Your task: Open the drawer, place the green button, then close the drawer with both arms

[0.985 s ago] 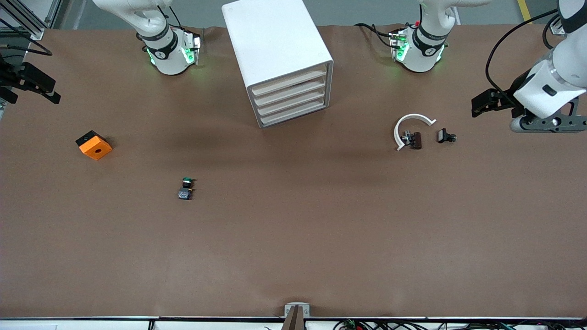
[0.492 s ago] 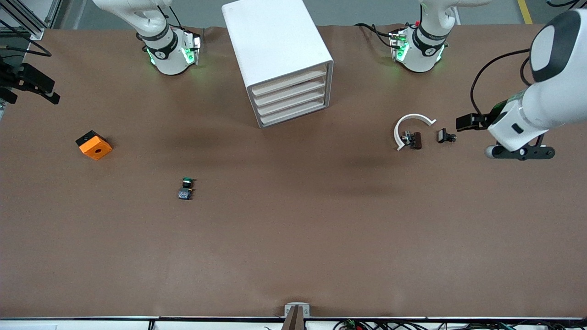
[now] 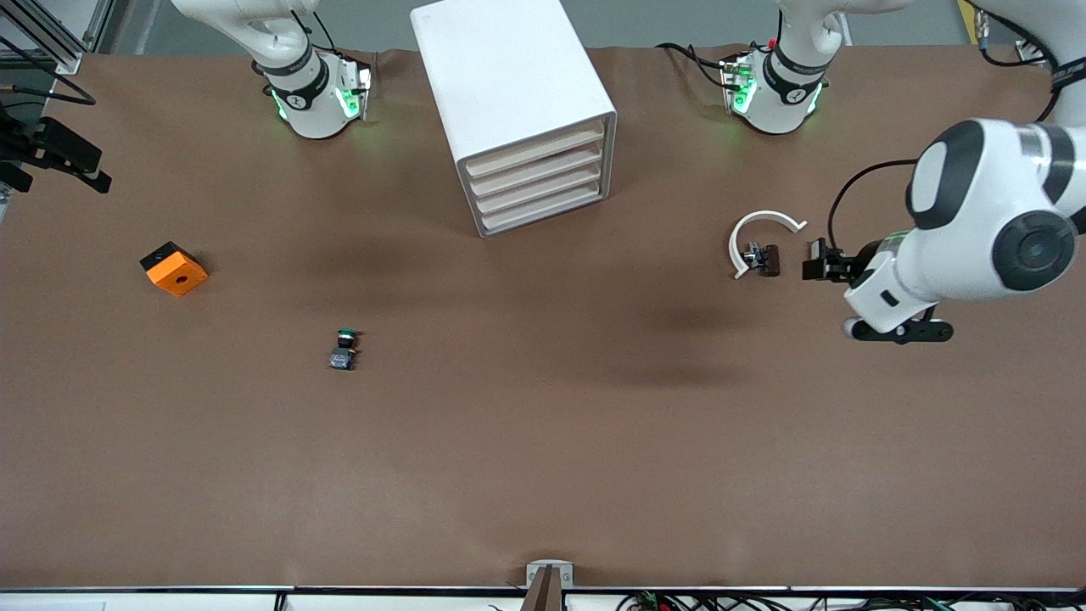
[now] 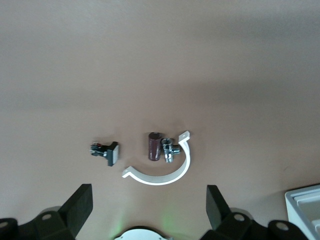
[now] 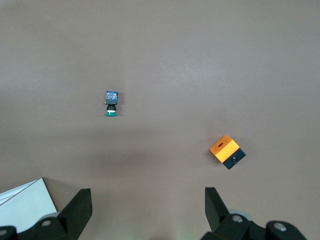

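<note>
Black fingers (image 4: 80, 205) of the left gripper (image 4: 147, 210) are seen spread wide apart with nothing between them, and the gripper is held in the air over the left arm's end of the table (image 3: 543, 475). In the front view the left gripper (image 3: 821, 265) is partly hidden by the arm's white wrist, just beside a small black clip piece (image 4: 106, 151), which may be partly covered by it there. Next to that clip a dark brown cylinder (image 4: 154, 146) with a small metal fitting (image 4: 169, 150) is found lying inside the curve of a white C-shaped band (image 4: 165, 175). The right gripper (image 5: 145, 210) is likewise held with its fingers (image 5: 79, 206) wide apart and empty, and it is seen at the front view's edge at the right arm's end of the table, where that arm waits. Below its camera the button (image 5: 112, 103) is seen lying on its side on the bare table, green cap at one end and dark body at the other, well apart from an orange block (image 5: 227, 152) with a hole. In the front view the button (image 3: 343, 350) lies nearer to the camera than the white cabinet (image 3: 509, 93), toward the right arm's end. The drawer (image 3: 543, 214), lowest of four, is seen pushed in flush with the three above it.
</note>
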Available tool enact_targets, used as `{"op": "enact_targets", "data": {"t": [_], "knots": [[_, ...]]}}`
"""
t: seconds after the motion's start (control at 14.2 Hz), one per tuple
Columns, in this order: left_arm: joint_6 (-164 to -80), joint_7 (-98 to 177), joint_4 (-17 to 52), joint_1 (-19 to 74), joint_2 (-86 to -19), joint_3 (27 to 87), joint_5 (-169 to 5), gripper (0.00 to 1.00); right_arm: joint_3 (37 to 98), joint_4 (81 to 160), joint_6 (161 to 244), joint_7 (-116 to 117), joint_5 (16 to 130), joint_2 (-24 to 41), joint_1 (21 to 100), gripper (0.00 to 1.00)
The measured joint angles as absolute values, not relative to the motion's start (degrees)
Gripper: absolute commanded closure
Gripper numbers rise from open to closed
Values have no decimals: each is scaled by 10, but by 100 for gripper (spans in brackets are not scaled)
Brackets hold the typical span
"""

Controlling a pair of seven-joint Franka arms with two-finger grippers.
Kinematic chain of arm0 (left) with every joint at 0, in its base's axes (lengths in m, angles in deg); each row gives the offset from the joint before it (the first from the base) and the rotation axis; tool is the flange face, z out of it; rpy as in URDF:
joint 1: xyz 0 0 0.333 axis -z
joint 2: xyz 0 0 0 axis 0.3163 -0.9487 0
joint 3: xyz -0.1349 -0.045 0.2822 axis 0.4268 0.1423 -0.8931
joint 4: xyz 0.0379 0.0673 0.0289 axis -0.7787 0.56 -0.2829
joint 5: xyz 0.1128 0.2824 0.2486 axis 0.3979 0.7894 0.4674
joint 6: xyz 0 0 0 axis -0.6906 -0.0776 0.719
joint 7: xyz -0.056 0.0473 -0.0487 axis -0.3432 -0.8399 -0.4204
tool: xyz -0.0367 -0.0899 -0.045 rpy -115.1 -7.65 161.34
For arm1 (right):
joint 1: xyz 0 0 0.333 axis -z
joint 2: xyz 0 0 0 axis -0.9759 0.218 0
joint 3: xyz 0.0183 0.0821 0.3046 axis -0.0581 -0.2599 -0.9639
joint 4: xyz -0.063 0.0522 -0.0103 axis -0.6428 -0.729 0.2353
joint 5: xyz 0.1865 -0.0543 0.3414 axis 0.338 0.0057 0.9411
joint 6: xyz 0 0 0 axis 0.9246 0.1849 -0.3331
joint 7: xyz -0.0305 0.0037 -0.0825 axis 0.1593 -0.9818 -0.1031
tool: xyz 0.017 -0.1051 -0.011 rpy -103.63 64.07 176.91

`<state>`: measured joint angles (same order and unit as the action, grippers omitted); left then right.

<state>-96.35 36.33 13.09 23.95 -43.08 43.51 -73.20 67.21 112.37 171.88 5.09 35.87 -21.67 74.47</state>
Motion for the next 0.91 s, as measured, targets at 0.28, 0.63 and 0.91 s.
{"op": "enact_targets", "data": {"t": [0.28,0.63,0.91], "knots": [[-976,285,131,270,-465,437,-732,0,672,1124,1721,51,359,-217,745,0],[-979,180,130,296,-490,437,-732,0,671,1118,1725,51,359,-217,744,0],[-979,107,130,318,-505,438,-732,0,671,1114,1725,51,359,-214,744,0]]}}
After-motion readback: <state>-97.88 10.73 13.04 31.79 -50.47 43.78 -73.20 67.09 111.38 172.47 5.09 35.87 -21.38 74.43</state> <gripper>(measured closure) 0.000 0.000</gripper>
